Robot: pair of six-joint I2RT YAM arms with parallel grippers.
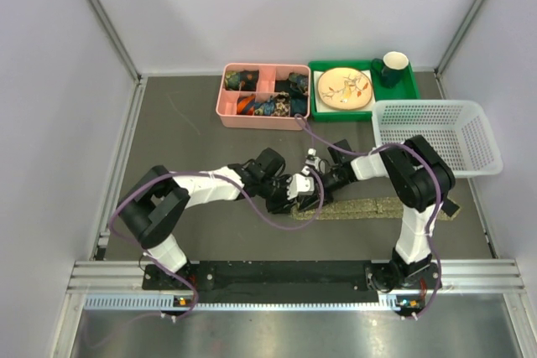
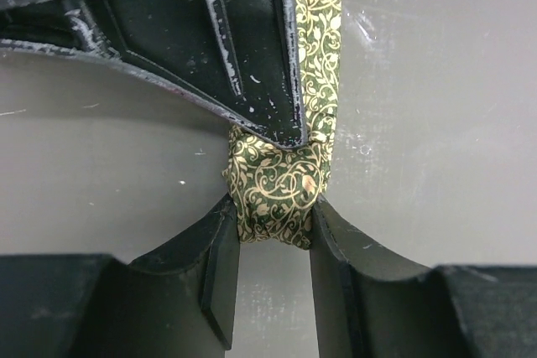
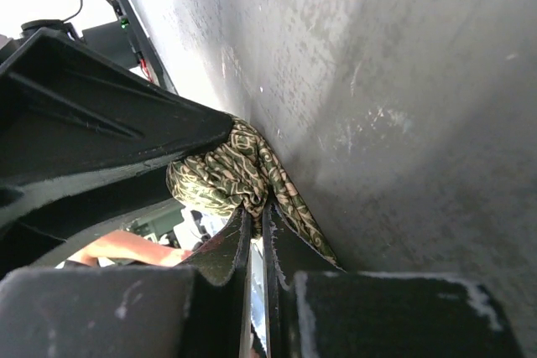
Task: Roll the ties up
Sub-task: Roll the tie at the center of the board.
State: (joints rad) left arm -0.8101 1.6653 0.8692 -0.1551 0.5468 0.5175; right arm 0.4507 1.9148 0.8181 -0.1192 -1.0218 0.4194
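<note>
Left wrist view: left gripper (image 2: 274, 211) is squeezing the tie (image 2: 273, 178) by its rolled end, probably soft and slippery; right gripper (image 3: 256, 215) is pinching it too.

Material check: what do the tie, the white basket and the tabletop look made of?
The tie: woven cloth, possibly silk or polyester; olive with cream scrollwork, soft folds where rolled. The basket: moulded white plastic, judging by its regular open mesh walls. The tabletop: dark grey matte sheet, scuffed pale in spots; rubber or laminate, cannot tell.
</note>
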